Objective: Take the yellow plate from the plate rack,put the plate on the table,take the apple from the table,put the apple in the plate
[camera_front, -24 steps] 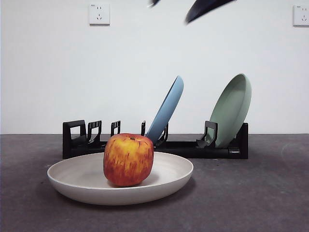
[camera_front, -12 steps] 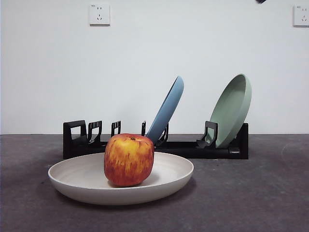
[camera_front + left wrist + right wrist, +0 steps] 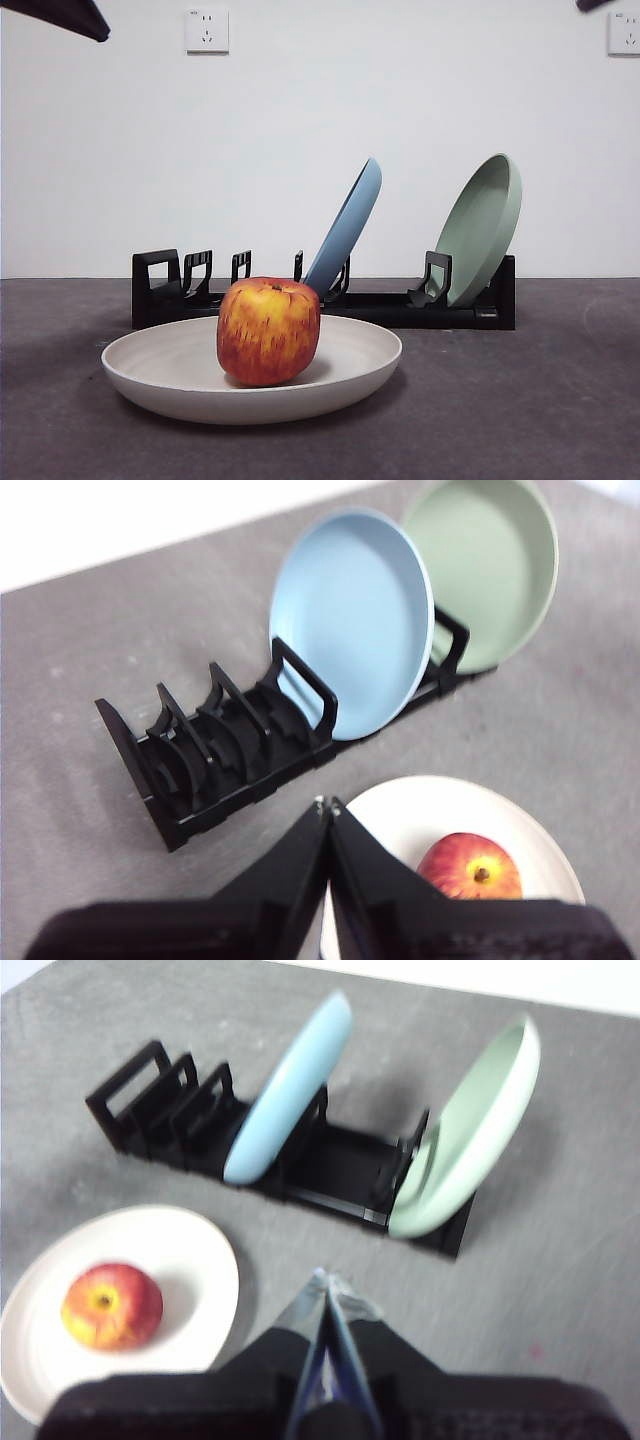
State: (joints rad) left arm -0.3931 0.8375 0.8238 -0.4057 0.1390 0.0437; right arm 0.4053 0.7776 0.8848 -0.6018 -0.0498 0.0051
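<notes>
The cream yellow plate (image 3: 340, 375) lies flat on the dark grey table (image 3: 520, 400) in front of the black plate rack (image 3: 380, 303). The red and yellow apple (image 3: 268, 331) sits in the plate, also seen as the apple (image 3: 470, 867) and the apple (image 3: 111, 1305) from the wrists. My left gripper (image 3: 328, 806) is shut and empty, high above the plate (image 3: 400, 820) and rack (image 3: 215, 755). My right gripper (image 3: 325, 1280) is shut and empty too, high above the table beside the plate (image 3: 190, 1260). In the front view both arms show only as black tips at the top corners.
A blue plate (image 3: 347, 227) and a sage-green plate (image 3: 482, 226) lean upright in the rack's slots. The rack's left slots and its square loop handle (image 3: 155, 275) hold nothing. A white wall with two sockets stands behind.
The dark arm tip at the top centre-right has drawn up and away to the top right corner. Another black arm tip has come in at the top left corner. Plate and apple have not moved.
</notes>
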